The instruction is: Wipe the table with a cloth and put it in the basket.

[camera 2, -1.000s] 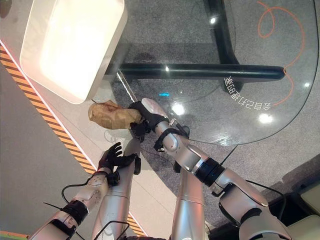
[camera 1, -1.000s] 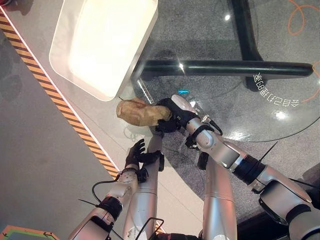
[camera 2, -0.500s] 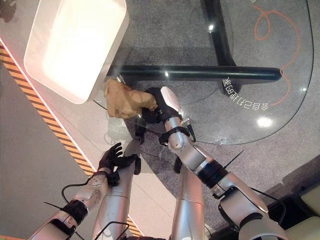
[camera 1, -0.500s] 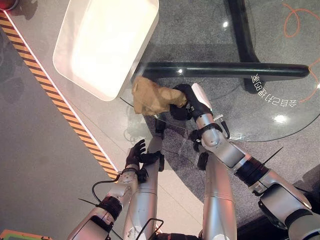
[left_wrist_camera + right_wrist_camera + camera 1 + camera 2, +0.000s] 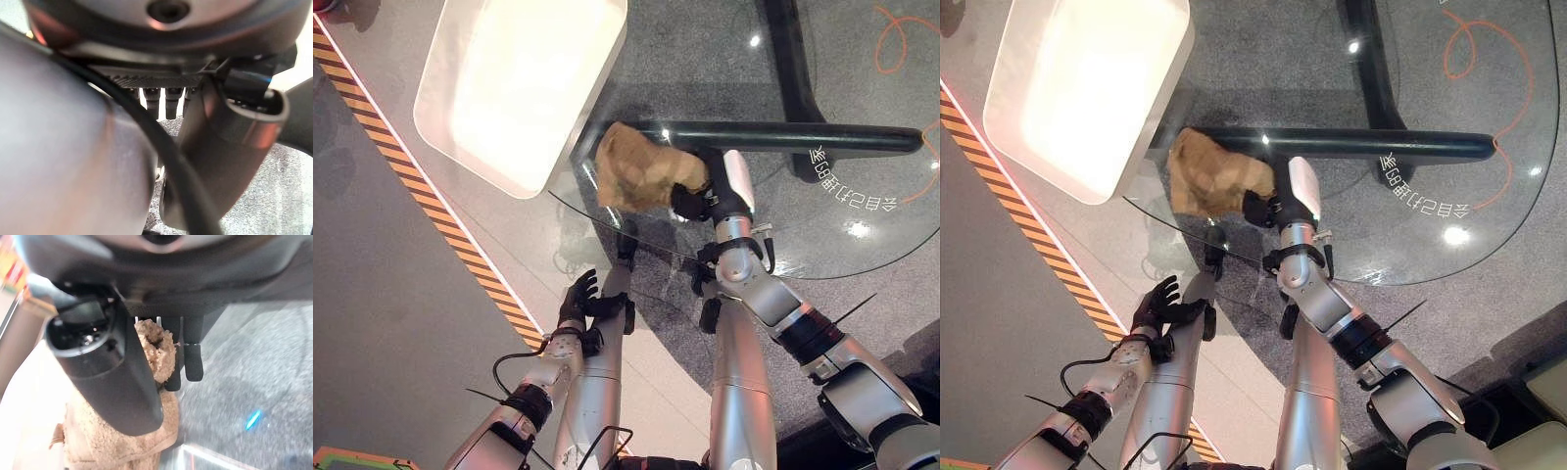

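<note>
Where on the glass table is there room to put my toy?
The table is bare to the right of the right robot hand, past the dark bar showing beneath it. Its left corner is crowded: the hand holds the cloth above it, beside the basket.

Right hand (image 5: pixel 705 196) reaching forward — fingers (image 5: pixel 193 360) curled, left hand (image 5: pixel 582 304) low, relaxed

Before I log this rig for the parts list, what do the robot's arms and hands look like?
Both arms are silver-grey tubes with black rings at the joints. The left hand is dark all over, with slim black fingers. The right hand is dark too, with a white cover along one side. A thin black wire loops beside the left wrist.
</note>
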